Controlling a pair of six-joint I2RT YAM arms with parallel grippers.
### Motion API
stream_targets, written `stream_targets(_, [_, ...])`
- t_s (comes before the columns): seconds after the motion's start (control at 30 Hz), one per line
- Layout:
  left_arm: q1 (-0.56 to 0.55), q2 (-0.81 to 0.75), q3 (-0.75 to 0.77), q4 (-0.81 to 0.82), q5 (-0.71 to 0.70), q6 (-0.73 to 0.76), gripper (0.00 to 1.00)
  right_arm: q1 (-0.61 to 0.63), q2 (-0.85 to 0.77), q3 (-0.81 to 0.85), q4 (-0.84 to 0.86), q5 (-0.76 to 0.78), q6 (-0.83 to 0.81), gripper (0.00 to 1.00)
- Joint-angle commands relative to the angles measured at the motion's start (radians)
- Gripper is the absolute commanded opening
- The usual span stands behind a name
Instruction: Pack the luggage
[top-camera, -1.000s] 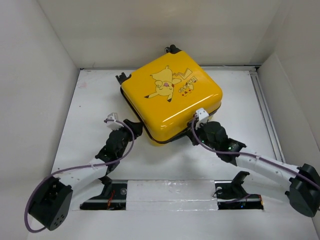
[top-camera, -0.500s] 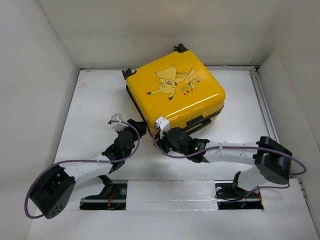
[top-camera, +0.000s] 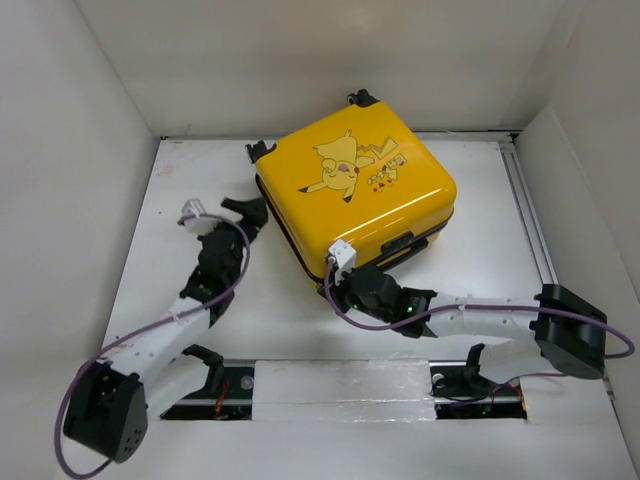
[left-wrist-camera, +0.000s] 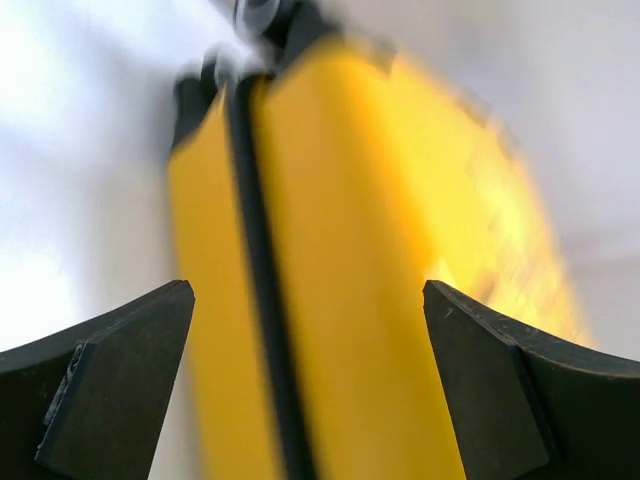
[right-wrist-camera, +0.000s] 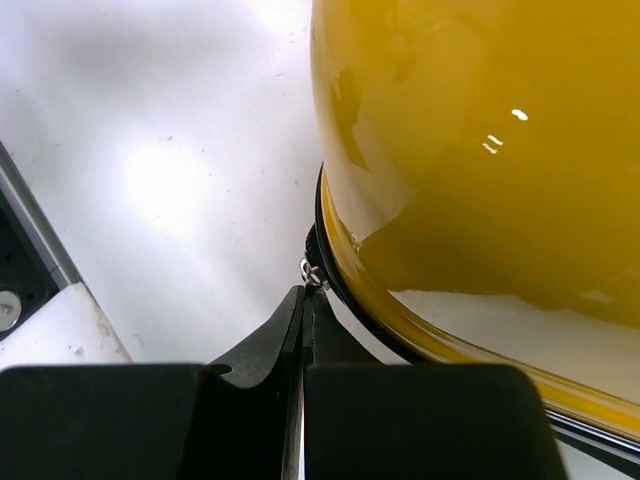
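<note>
The luggage (top-camera: 355, 190) is a glossy yellow suitcase with a Pikachu print, lying flat and closed at the back middle of the table. My right gripper (top-camera: 343, 272) is at its near-left corner, shut on the small metal zipper pull (right-wrist-camera: 312, 270) at the black zipper line. The yellow shell (right-wrist-camera: 480, 150) fills the right wrist view above the shut right gripper (right-wrist-camera: 304, 296). My left gripper (top-camera: 246, 212) is open beside the suitcase's left side. In the left wrist view the blurred yellow side and black seam (left-wrist-camera: 340, 250) lie between the spread fingers of the left gripper (left-wrist-camera: 305, 390).
Black caster wheels (top-camera: 260, 150) stick out at the suitcase's back-left and back corners. A black handle (top-camera: 400, 245) sits on its near-right side. White walls close in the table (top-camera: 150, 260) on the left, back and right. A taped rail (top-camera: 340, 380) runs along the near edge.
My right gripper has slid left along the suitcase's near edge to the near-left corner. The suitcase has turned and shifted slightly right. My left gripper has moved up along the left side.
</note>
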Motion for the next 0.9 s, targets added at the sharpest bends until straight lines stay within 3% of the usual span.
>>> stream_targets(0.0, [0.137,0.16,0.204,0.069,0.161,-0.078,0.96,0.024,-0.05,0.013,0.1,-0.138,0.027,0.0])
stream_targets(0.1, [0.275,0.38,0.395,0.025,0.31,-0.089,0.98,0.024,-0.05,0.013,0.091,-0.166,0.027,0.0])
stream_targets(0.2, [0.314,0.517,0.512,0.024,0.437,-0.098,0.98,0.024,-0.05,0.013,0.091,-0.181,0.018,0.0])
stream_targets(0.37, [0.364,0.751,0.716,-0.029,0.499,-0.117,0.99,0.024,-0.05,0.013,0.1,-0.215,0.018,0.0])
stream_targets(0.5, [0.404,0.87,0.773,-0.025,0.592,-0.186,0.99,0.024,-0.05,0.013,0.1,-0.224,0.009,0.0])
stream_targets(0.87, [0.415,1.04,0.866,0.124,0.651,-0.353,0.99,0.024,-0.041,0.013,0.109,-0.244,0.009,0.0])
